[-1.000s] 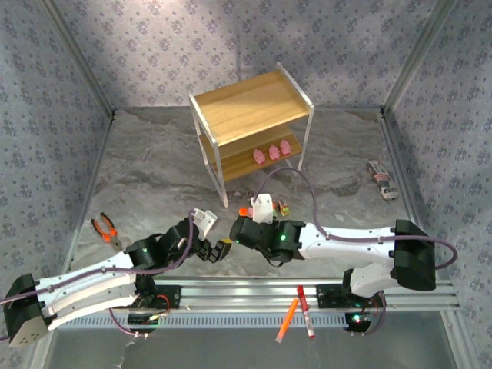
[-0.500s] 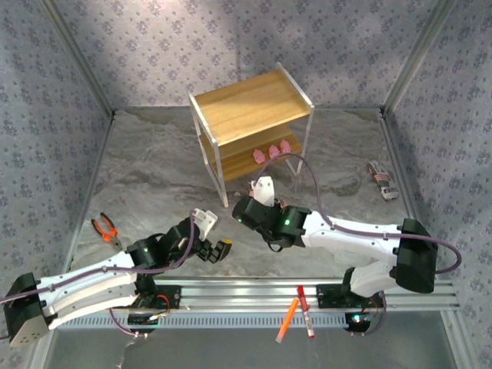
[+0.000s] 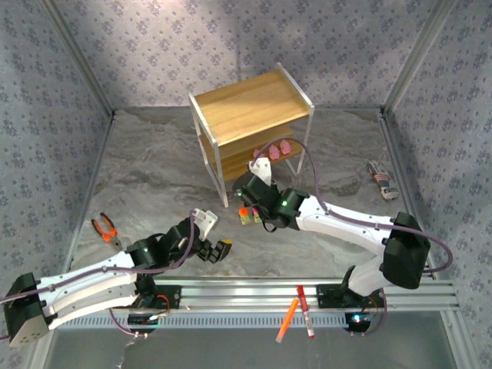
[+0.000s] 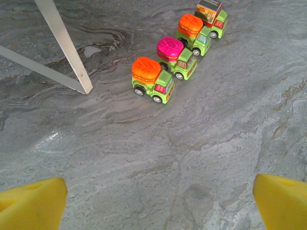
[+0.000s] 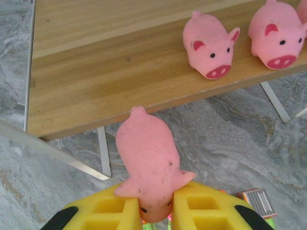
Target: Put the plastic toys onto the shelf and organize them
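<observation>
Now the right fingers (image 5: pixel 108 211) pinch a pink pig (image 5: pixel 148 163) at lower centre, before the lower board of the shelf (image 5: pixel 120 91), where two pigs (image 5: pixel 209 45), perhaps a third, sit upper right. Left fingers (image 4: pixel 33 203) spread wide; four trucks (image 4: pixel 152 80) line the bench (image 4: pixel 168 158).

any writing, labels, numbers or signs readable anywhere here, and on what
No text can be read in any view.
Trucks: small marks on the bands round their tops, too small to read.
Grey-topped truck: ruled panel on top, too blurred to read.
Marker pens: any label is too small to tell.
Pigs: no writing.
</observation>
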Controlling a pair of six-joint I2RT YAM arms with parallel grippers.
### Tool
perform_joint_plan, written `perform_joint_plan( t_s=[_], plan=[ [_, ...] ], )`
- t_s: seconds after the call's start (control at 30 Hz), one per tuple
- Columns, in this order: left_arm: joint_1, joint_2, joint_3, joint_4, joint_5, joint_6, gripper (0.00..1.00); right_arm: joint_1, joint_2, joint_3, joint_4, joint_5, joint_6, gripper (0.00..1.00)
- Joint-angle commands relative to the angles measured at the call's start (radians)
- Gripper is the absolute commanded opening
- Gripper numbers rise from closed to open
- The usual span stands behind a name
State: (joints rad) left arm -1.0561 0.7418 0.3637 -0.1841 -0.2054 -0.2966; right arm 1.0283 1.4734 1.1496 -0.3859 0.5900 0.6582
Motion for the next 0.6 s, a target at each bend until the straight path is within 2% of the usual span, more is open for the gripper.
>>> perform_joint_plan(
  t_s=[0.0,0.57],
  plan=[
    [0.001,0.001,0.039,-0.005,0.010,0.005,0.99,-0.016,0.026,0.035,0.030,-0.025,-0.060,0.21],
    [0.001,-0.002,0.038,-0.008,0.008,0.006,0.99,-0.084,0.129,0.143,0.076,-0.087,-0.112,0.21]
  ],
)
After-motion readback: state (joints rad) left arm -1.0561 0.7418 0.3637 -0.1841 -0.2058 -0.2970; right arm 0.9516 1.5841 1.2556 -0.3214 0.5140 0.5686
